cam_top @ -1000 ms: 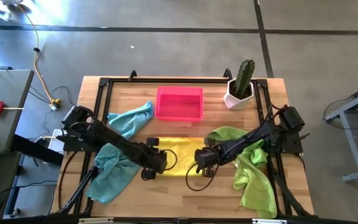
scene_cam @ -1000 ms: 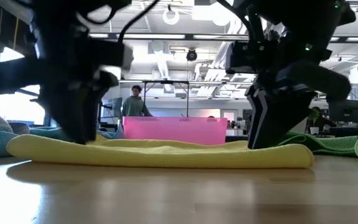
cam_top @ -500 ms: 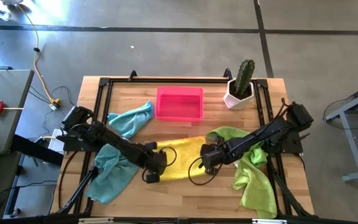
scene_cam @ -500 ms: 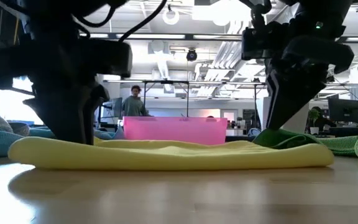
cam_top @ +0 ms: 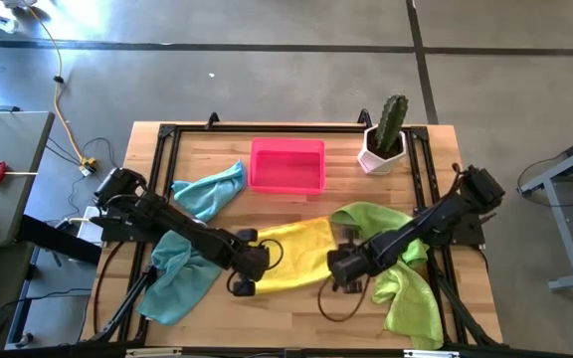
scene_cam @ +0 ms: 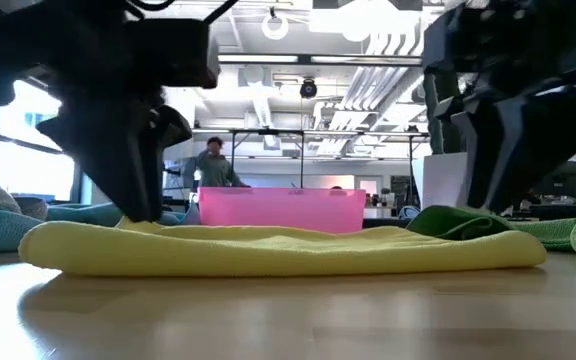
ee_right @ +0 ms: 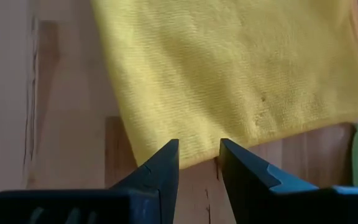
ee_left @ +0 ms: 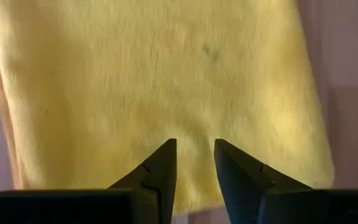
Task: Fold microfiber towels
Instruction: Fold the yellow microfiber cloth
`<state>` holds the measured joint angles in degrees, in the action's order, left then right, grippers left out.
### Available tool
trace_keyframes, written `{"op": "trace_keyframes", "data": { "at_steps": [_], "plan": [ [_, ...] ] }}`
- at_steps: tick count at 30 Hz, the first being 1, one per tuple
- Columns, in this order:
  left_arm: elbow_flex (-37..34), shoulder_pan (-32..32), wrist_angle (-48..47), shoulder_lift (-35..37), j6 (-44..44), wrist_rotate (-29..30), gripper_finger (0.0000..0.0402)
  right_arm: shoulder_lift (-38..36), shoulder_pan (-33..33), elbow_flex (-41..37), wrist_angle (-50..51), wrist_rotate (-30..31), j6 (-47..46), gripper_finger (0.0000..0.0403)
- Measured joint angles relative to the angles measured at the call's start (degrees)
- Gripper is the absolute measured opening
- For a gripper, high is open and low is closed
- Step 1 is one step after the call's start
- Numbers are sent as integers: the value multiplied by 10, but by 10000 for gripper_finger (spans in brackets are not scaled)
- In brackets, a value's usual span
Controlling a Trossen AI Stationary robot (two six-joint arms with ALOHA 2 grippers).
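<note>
A yellow microfiber towel (cam_top: 291,254) lies folded and flat in the middle of the table, seen edge-on in the low view (scene_cam: 278,250). My left gripper (cam_top: 252,267) points down over the towel's left end (ee_left: 166,74), with a narrow open gap (ee_left: 194,149) and nothing between the fingers. My right gripper (cam_top: 338,267) hovers at the towel's right edge (ee_right: 229,68), also narrowly open (ee_right: 197,149). Two teal towels (cam_top: 207,191) (cam_top: 182,276) lie crumpled at the left. One lime-green towel lies at the right. My left gripper comes from above, pointing steeply down, and its fingertips (scene_cam: 143,212) reach the top of the yellow towel's left end. I cannot tell whether they touch the cloth. Nothing shows between the fingers.
A pink tray (cam_top: 286,164) stands at the far middle, and a potted cactus (cam_top: 384,139) at the far right. A black frame rail (cam_top: 157,149) runs round the tabletop. Bare wood (cam_top: 286,313) lies between the yellow towel and the near edge.
My right gripper has gone toward the table's right and near edges and risen a little. The yellow towel's right end went with it, so the towel now lies longer and slightly slanted. Its left end has stayed under my left gripper.
</note>
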<state>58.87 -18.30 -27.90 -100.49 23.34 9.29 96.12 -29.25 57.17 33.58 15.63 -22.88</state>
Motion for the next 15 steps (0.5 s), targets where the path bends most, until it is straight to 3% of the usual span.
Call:
{"op": "trace_keyframes", "data": {
  "at_steps": [5, 15],
  "plan": [
    [1, -2, 13, 3, 6, 2, 99, 7, -20, 0, -21, -8, 9, 123],
    [1, -6, 25, 3, 42, -12, 99, 40, -30, 0, -21, -8, 15, 208]
  ]
}}
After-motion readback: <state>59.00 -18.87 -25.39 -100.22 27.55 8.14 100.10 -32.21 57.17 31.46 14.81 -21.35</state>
